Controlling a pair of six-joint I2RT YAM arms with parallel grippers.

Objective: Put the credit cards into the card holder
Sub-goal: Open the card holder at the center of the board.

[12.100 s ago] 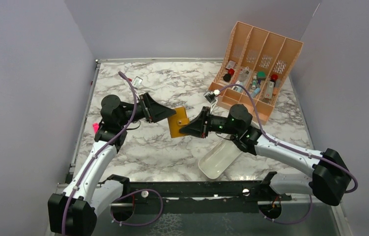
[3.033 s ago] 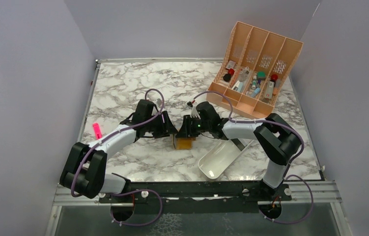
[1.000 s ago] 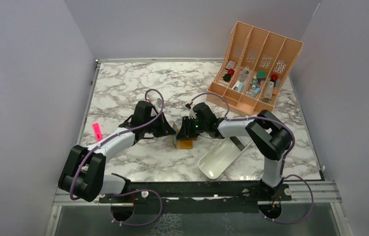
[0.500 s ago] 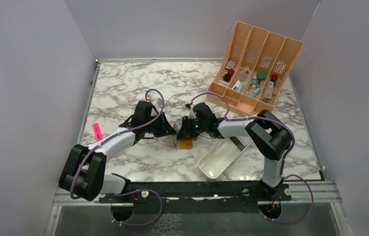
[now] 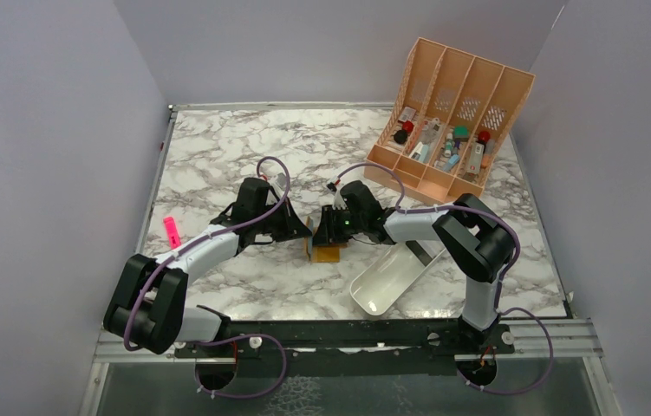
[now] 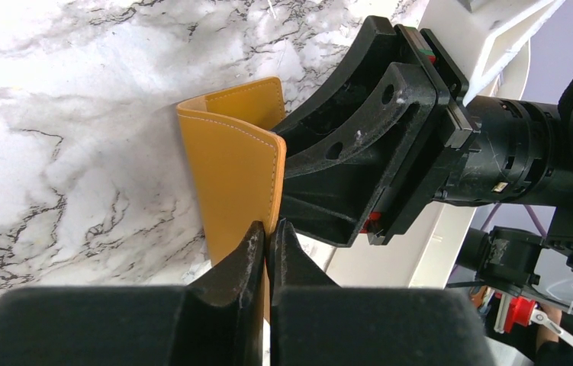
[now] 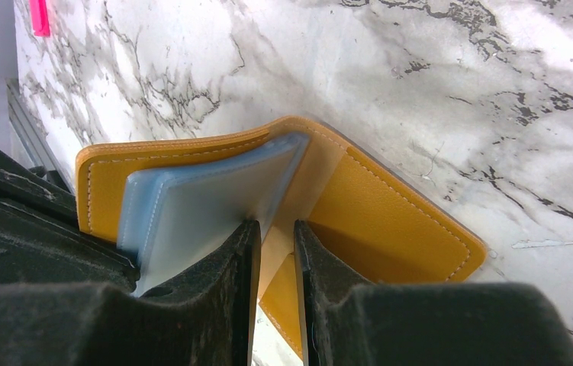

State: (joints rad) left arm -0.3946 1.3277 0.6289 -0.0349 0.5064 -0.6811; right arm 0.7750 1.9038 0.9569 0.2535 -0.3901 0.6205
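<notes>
Mustard-orange leather stands on edge near the middle of the marble table (image 5: 244, 147): the card holder (image 6: 233, 183), spread open like a book between the two arms. The left gripper (image 6: 268, 232) reaches in from 9 o'clock, and its jaws are pinched tight on the free edge of one flap, with no gap showing between them. The right gripper (image 7: 276, 225) comes in from 3 o'clock, facing the left one across the holder. Its jaws stand narrow, with the holder's leather near the fold caught between them. Something pale blue-grey lies flat against the inside of the flap at 9 o'clock in the right wrist view. It sits just outside the jaws, touching the outer face of one finger, with its far corner close to the fold. Whether it is a card or part of the holder, and if a card, how far it sits in a pocket, cannot be told.

A white oblong tray (image 5: 387, 282) lies at 5 o'clock from the holder, just beside it. A peach slotted organiser (image 5: 452, 121) with small items stands at 2 o'clock, well apart. A small pink object (image 5: 171, 230) lies at 9 o'clock near the table's edge.
</notes>
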